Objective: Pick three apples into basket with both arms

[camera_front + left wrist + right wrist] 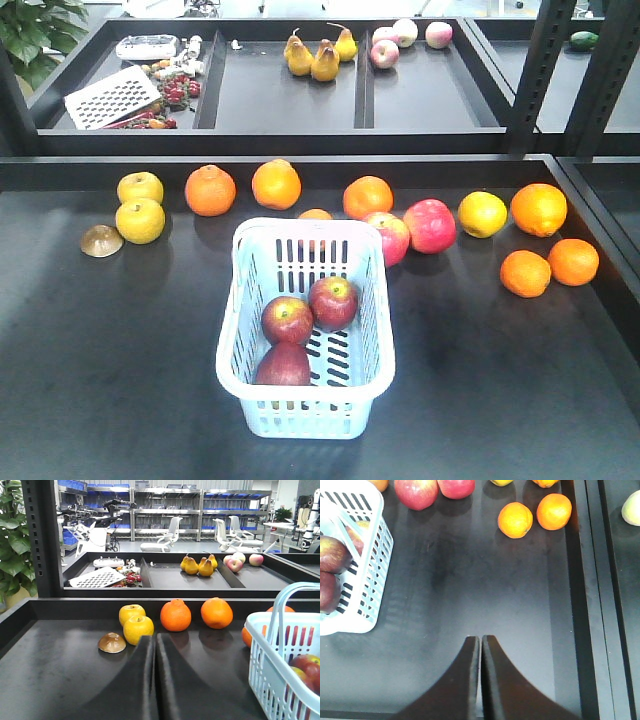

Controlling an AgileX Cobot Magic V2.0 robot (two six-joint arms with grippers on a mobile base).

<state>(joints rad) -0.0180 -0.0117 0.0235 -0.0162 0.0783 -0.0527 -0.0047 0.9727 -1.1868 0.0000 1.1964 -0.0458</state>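
The pale blue basket (305, 395) stands at the front middle of the black table. Three dark maroon apples lie inside it: one (288, 320), one (333, 302) and one (283, 366). The basket also shows at the right in the left wrist view (280, 665) and at the left in the right wrist view (367, 580). My left gripper (154, 639) is shut and empty, left of the basket. My right gripper (480, 640) is shut and empty above bare table, right of the basket. Neither arm shows in the front view.
Oranges (210, 190), yellow apples (140, 220) and a brown cap (101, 241) lie behind-left. Brighter pink-red apples (430, 225), a lemon-yellow fruit (482, 213) and oranges (548, 268) lie behind-right. A raised rim (580, 580) bounds the table's right. Back trays hold pears (320, 55).
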